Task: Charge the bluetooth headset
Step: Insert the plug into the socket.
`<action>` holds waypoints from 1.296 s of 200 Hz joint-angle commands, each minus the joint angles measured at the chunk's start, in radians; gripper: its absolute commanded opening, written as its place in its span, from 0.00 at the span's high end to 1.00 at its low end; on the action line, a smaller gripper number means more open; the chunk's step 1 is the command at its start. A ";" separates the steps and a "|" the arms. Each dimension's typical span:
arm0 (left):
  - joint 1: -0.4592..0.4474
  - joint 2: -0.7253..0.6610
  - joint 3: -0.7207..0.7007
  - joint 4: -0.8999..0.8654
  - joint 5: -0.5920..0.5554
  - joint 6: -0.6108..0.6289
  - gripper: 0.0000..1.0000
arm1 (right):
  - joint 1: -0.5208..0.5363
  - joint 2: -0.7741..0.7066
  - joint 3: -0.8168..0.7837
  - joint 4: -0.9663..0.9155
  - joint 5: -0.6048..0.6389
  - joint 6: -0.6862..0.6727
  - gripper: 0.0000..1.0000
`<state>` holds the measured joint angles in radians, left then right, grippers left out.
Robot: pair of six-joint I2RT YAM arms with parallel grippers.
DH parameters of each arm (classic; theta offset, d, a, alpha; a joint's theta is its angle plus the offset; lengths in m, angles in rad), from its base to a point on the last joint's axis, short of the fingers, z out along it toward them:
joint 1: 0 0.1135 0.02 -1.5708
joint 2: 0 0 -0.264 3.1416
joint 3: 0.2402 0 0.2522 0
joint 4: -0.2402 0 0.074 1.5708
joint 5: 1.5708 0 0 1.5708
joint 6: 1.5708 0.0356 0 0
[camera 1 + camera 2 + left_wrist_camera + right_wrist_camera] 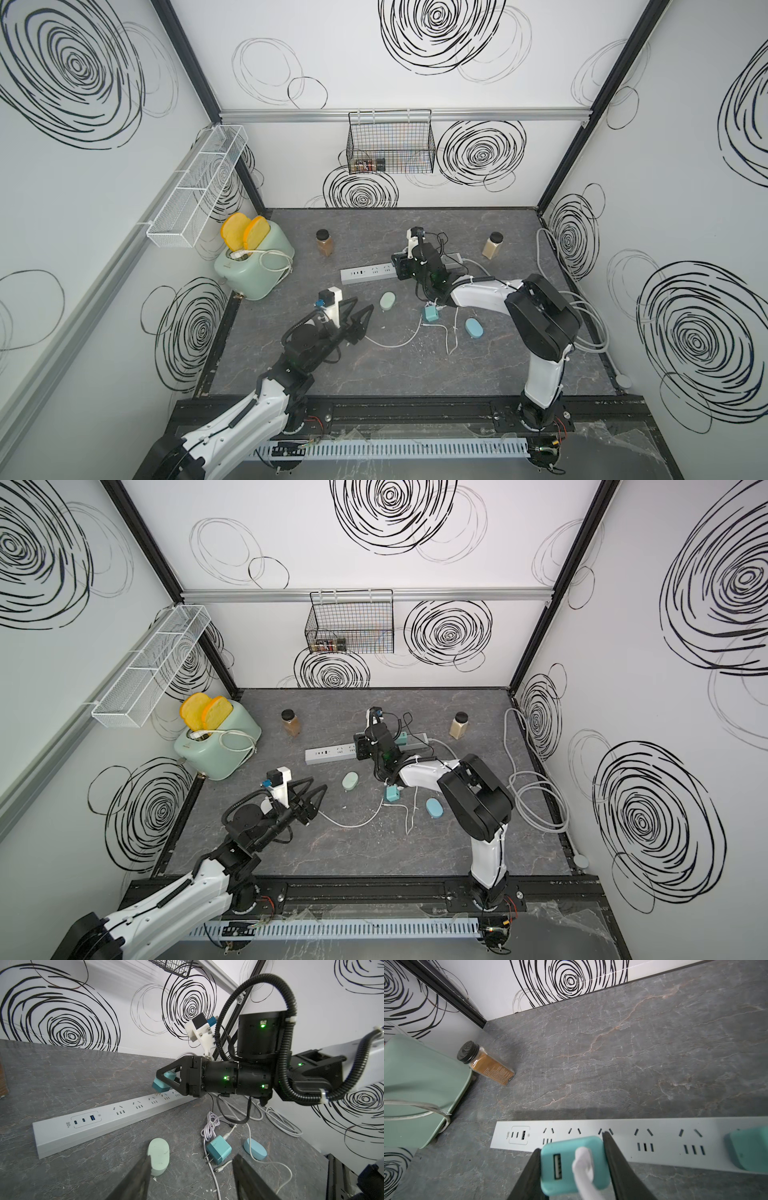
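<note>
Over the power strip [368,274] in both top views, the right gripper [397,269] is down at its sockets. The left gripper [365,302] hangs near the strip's robot side, jaws partly apart, empty. A green headset case [387,300] lies just beside the strip, a blue headset case [473,328] farther off. From the left wrist, the right gripper clamps a teal charger [161,1085], prongs at the strip. From the right wrist, a white cable [582,1159] is plugged into that charger.
</note>
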<state>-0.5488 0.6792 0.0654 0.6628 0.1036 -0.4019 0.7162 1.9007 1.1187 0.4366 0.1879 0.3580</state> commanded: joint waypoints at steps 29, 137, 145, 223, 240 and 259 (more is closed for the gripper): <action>-0.036 -0.002 -0.003 -0.003 -0.052 0.042 0.34 | 0.006 0.062 0.047 0.051 0.104 -0.029 0.71; -0.042 -0.028 -0.005 -0.046 -0.119 -0.003 0.35 | 0.051 0.132 0.131 0.064 0.079 -0.053 0.70; -0.040 -0.040 -0.006 -0.063 -0.133 -0.012 0.36 | 0.057 0.141 0.144 0.060 0.078 -0.045 0.69; -0.013 -0.230 -0.044 -0.254 -0.169 -0.114 0.37 | 0.134 0.231 0.229 0.038 0.152 0.066 0.69; -0.002 -0.262 -0.051 -0.279 -0.160 -0.115 0.37 | 0.139 0.240 0.231 0.034 0.162 0.085 0.69; 0.003 -0.280 -0.054 -0.293 -0.155 -0.113 0.37 | 0.146 0.245 0.237 0.024 0.181 0.096 0.69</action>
<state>-0.5560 0.4236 0.0212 0.3885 -0.0463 -0.4873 0.8524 2.1326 1.3224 0.4637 0.3172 0.4088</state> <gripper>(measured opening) 0.627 0.427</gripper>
